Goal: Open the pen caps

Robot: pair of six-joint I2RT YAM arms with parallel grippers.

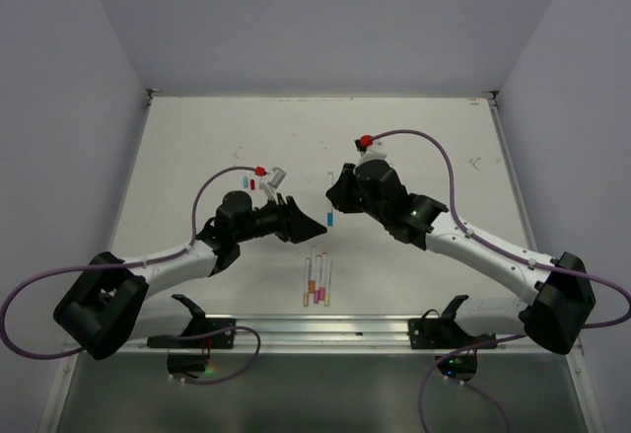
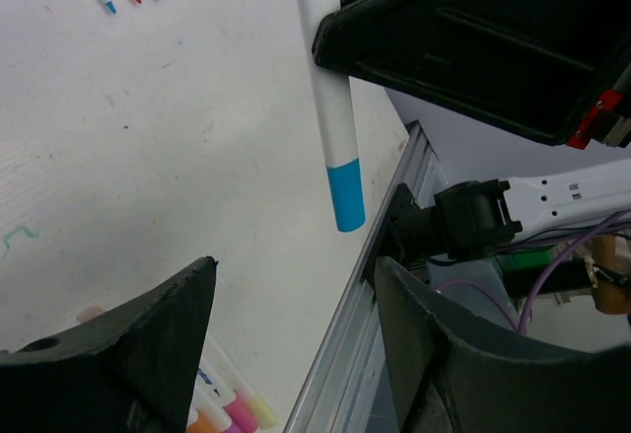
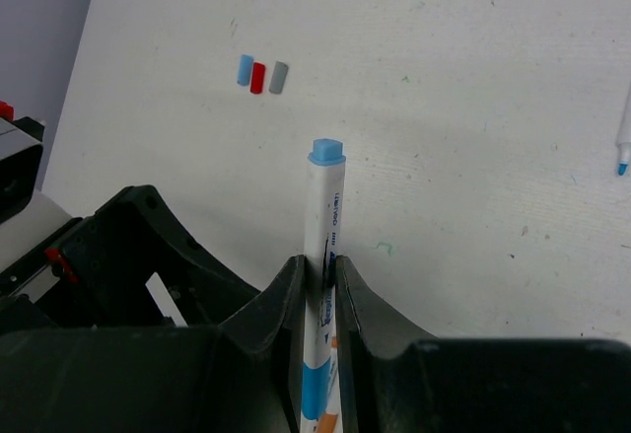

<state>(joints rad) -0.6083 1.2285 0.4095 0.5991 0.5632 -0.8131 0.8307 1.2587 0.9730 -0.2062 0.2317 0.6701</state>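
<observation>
Right wrist view: the right pincer [image 3: 317,265] is clamped narrow on a pen [image 3: 324,206], whose blue end protrudes beyond the fingertips. Three loose caps [image 3: 258,76] — blue, red, grey — lie side by side on the bench [image 3: 444,108], well beyond the pen. Left wrist view: the left pincer [image 2: 296,285] stands wide and holds nothing — the pen's other blue end points toward its gap, touching neither finger. More pens [image 1: 316,280] lie near the bench's near edge.
</observation>
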